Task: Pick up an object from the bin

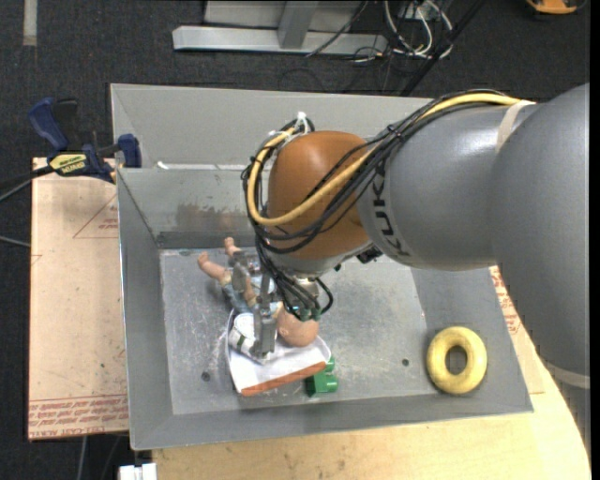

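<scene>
Hovers with gripper (260, 343) low over a white flat piece (265, 378), near middle of the bin (384, 323), beside a pink lump (300, 331) and green block (325, 382). Cannot tell whether open or shut. Best to centre on one piece, clear of neighbours, then lift straight.

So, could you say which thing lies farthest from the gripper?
The yellow ring, alone at the view's right; the other things form a heap under the gripper.

A robotics lab: a grey industrial KUKA arm (469, 178) reaches into a metal bin (141, 253), with loose cables (417, 28) on dark carpet (75, 56).
</scene>
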Robot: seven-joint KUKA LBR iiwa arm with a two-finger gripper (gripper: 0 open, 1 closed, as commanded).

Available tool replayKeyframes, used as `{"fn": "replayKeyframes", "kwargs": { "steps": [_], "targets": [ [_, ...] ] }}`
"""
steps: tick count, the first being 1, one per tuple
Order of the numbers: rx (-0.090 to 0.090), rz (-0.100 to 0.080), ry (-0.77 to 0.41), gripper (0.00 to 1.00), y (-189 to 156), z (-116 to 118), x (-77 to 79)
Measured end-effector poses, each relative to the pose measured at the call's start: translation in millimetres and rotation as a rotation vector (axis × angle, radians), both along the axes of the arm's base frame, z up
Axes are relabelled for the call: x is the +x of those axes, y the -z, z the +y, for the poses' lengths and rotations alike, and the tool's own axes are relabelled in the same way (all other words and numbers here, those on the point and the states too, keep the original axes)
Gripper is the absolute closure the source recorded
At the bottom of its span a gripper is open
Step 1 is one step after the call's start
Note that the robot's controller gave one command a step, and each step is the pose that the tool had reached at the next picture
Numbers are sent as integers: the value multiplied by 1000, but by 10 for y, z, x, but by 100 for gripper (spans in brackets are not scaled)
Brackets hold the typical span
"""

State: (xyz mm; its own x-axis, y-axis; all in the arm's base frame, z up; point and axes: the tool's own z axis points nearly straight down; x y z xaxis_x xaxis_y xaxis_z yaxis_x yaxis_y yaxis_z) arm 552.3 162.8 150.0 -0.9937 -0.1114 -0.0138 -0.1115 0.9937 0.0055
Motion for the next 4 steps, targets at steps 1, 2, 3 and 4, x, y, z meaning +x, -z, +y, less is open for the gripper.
{"fn": "replayKeyframes", "kwargs": {
  "steps": [1,2,3,4],
  "targets": [
    [8,2,24,0,477,10,70],
    [14,-43,-281,100,673,-132,49],
    [14,-43,-281,100,674,-132,49],
    [14,-43,-281,100,675,-132,49]
  ]
}}
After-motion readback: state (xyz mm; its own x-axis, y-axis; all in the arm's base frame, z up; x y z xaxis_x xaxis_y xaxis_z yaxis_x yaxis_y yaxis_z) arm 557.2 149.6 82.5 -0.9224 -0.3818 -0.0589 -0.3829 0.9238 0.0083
